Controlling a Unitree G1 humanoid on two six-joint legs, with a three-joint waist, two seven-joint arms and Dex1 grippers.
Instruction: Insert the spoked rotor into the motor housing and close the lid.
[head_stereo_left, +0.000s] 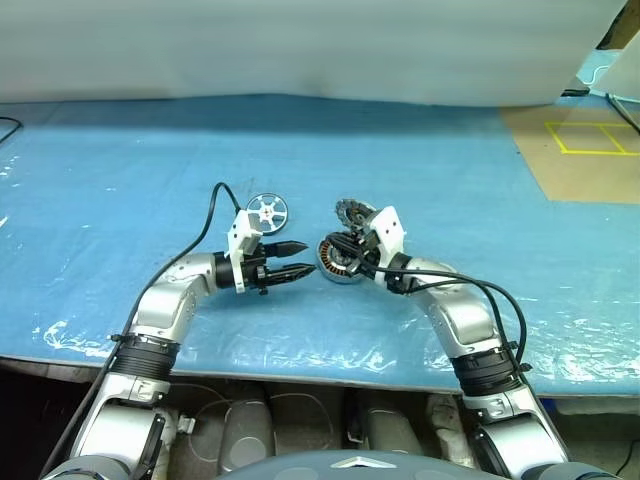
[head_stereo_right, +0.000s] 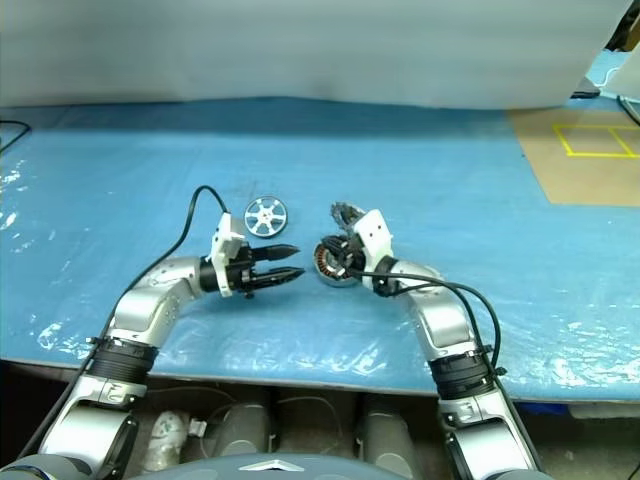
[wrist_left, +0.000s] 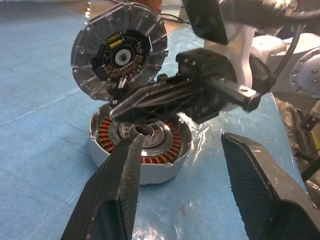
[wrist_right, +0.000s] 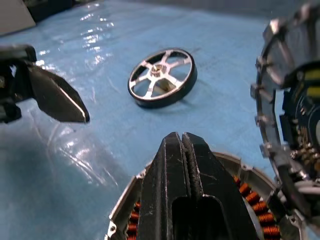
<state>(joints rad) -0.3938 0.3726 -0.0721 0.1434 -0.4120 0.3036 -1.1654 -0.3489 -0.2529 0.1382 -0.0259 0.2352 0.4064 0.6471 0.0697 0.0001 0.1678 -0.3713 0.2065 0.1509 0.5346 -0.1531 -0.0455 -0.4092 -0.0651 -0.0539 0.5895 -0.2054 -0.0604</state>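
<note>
While lid (wrist_left: 118, 54) stands tilted, spoked rotor (wrist_right: 161, 77) lies apart.

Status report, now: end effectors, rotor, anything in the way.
Left end effector open, empty. Right end effector shut, tips over shallow round silver housing with copper windings. Shiny spoked silver rotor flat on blue sheet, not inserted. Ribbed grey lid tilted up, housing open.

Spread over the whole work surface: a glossy blue plastic sheet (head_stereo_left: 120, 180), wrinkled and catching glare near its front edge. Behind it, along the far side, a pale grey-white backdrop (head_stereo_left: 300, 50). Off at the far right corner, a brown cardboard-coloured patch (head_stereo_left: 585, 165) marked with yellow tape lines (head_stereo_left: 590, 140) (forming a rectangle), and beside it a bit of light blue material (head_stereo_left: 615, 70) with a dark cable.
</note>
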